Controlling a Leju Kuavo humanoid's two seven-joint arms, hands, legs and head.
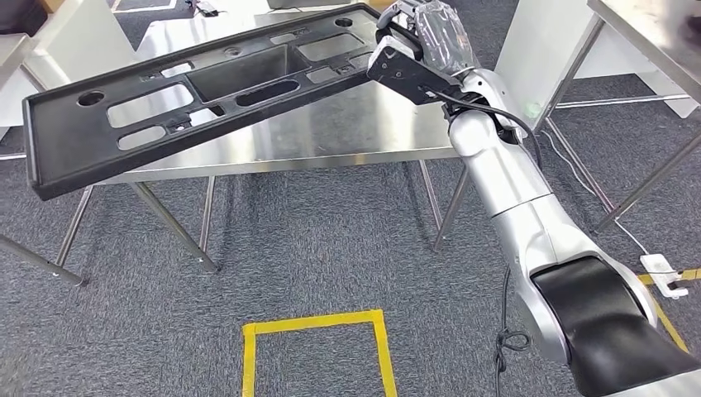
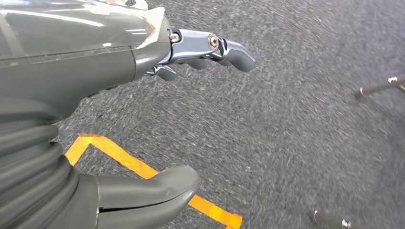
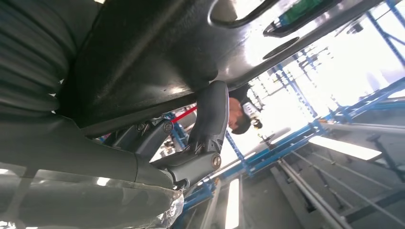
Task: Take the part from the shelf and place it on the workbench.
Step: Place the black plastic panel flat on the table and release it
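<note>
The part (image 1: 178,95) is a long black plastic panel with several cut-outs. It hangs tilted above the steel workbench (image 1: 347,132), its left end jutting past the bench's near edge. My right hand (image 1: 413,45) grips its right end. In the right wrist view the fingers (image 3: 210,119) press against the panel's (image 3: 157,52) dark underside. My left hand (image 2: 157,119) hangs over the grey carpet, thumb and fingers apart, holding nothing.
A yellow taped square (image 1: 318,351) marks the carpet in front of me. More steel table legs (image 1: 628,198) stand at the right, and a white cabinet (image 1: 537,50) behind them. A person (image 3: 239,114) appears in the right wrist view, beyond the hand.
</note>
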